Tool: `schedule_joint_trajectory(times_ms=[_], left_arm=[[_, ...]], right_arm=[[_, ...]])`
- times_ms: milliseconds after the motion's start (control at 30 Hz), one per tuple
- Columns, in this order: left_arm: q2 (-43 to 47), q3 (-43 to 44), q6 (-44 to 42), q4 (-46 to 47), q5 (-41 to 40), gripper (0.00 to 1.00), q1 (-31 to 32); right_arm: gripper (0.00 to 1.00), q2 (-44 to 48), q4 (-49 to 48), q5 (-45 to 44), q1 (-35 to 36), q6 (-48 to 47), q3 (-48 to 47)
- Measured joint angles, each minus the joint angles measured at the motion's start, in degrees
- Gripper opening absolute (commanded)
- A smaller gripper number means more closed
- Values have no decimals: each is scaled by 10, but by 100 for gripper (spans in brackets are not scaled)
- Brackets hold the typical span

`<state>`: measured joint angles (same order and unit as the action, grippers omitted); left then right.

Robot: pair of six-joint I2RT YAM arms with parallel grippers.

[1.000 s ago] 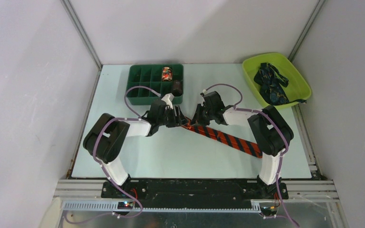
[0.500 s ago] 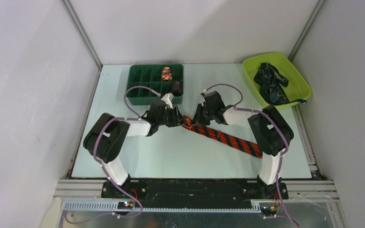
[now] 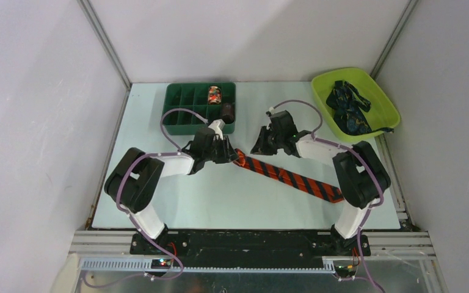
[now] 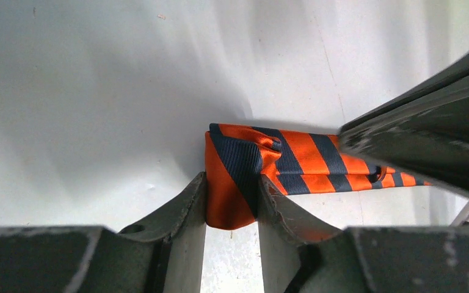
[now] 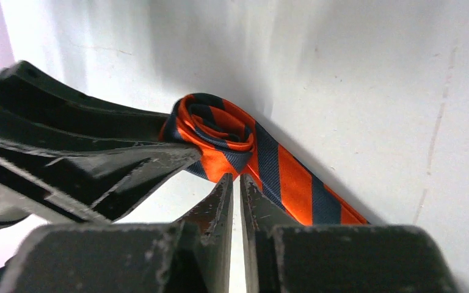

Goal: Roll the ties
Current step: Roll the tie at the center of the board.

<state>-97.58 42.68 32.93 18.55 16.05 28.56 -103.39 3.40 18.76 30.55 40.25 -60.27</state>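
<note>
The red-orange tie with dark diagonal stripes lies slanting across the table, its left end curled into a small roll. My left gripper is closing on that rolled end, fabric pinched between both fingers. My right gripper hovers just short of the roll. Its jaws are nearly together with nothing between them. From above, the left gripper is at the tie's left end. The right gripper stands a little to that end's upper right. Dark navy ties lie heaped in the lime bin.
A green compartment tray stands at the back left, with a small patterned roll and a dark roll in its cells. The lime bin sits at the back right. The enclosure's walls rise on both sides.
My left gripper is closing onto the tie's rolled end. The right arm has drawn back up and to the right, away from the roll. The tie's wide end has shifted slightly right.
</note>
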Motion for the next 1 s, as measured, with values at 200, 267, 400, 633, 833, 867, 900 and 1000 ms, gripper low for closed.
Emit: schedule_joint_trajectory(times_ms=[200, 267, 400, 633, 833, 867, 900, 1000], left_arm=[[14, 20, -22, -49, -40, 35, 19], [18, 25, -30, -62, -53, 34, 24], [27, 29, -39, -85, -86, 34, 35], [30, 51, -59, -129, -151, 34, 62], [30, 78, -84, -171, -230, 34, 97], [30, 83, -89, -180, -246, 34, 104], [30, 88, -92, -188, -258, 34, 110], [30, 101, -100, -209, -295, 34, 123]], right_arm=[[12, 53, 23, -20, -19, -17, 0], [12, 58, 27, -26, -23, -21, 0], [12, 58, 34, -27, -26, -23, 0], [12, 58, 35, -27, -27, -23, 6], [12, 58, 34, -27, -27, -23, 7], [12, 58, 34, -27, -27, -23, 8], [12, 58, 34, -27, -27, -23, 9], [11, 58, 34, -27, -27, -23, 13]])
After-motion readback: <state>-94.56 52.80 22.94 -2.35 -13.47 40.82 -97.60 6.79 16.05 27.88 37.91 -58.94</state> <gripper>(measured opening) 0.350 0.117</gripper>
